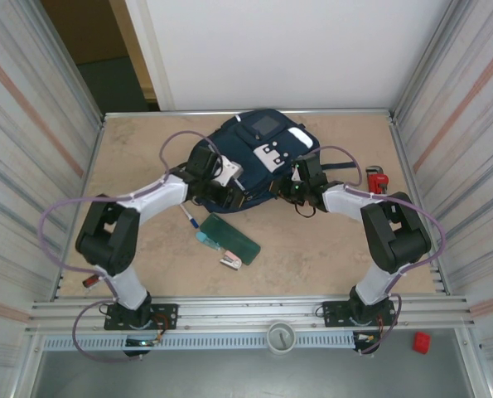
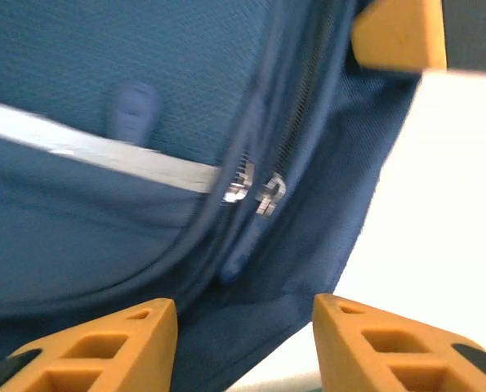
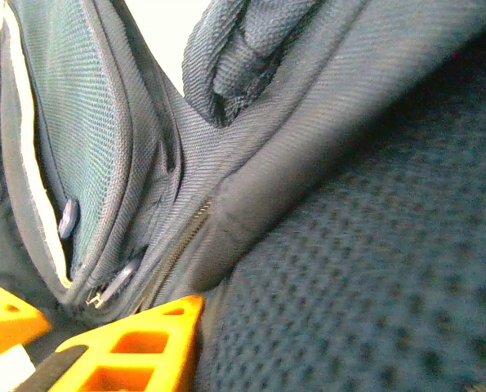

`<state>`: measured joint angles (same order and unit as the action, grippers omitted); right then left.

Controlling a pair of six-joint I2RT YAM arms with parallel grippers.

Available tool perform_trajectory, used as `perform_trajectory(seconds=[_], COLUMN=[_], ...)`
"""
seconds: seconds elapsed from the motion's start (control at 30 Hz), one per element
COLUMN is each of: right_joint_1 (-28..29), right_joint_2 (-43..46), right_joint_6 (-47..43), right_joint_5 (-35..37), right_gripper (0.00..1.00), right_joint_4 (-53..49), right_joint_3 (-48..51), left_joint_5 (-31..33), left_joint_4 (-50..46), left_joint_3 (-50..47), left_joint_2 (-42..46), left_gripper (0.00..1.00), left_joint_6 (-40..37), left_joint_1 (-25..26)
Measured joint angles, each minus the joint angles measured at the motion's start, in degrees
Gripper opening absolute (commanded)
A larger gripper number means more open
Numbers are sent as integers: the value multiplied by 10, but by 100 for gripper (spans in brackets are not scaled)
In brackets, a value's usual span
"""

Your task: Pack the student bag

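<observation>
Student bag, a large navy blue fabric backpack (image 1: 258, 153), at far middle of desk (image 1: 147, 149). Left gripper (image 2: 244, 309) half open beside silver zip pullers (image 2: 255, 192), holding nothing; right gripper (image 1: 296, 184) against bag side, opening not possible to tell. Seemingly unzipping step; next, pinch one puller, draw along zip.

Soft even overhead light filling top view, shadows falling faint. Left wrist view blurring with motion, table (image 2: 447, 204) glaring white. Near mesh of student bag (image 3: 373, 269) going unfocused.
</observation>
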<state>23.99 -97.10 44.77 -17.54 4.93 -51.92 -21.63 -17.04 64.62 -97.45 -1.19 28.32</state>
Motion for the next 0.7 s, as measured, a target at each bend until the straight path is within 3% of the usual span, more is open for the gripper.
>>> perform_trajectory(seconds=[0.17,0.43,0.57,0.7], right_joint_1=[2,6,12,15], right_joint_2=[3,5,5,5], right_joint_6=[0,0,-1,-1], right_joint_5=[7,14,21,27], right_gripper=[30,32,32,32], right_joint_4=[4,11,11,11], right_joint_3=[6,17,17,17], left_joint_5=[96,168,158,132], left_joint_4=[34,23,28,45], left_joint_3=[-9,27,49,74], left_joint_2=[37,-47,-83,-118], left_gripper=[67,72,60,39], left_joint_6=[71,135,165,197], left_joint_1=[-21,-23,-23,-24])
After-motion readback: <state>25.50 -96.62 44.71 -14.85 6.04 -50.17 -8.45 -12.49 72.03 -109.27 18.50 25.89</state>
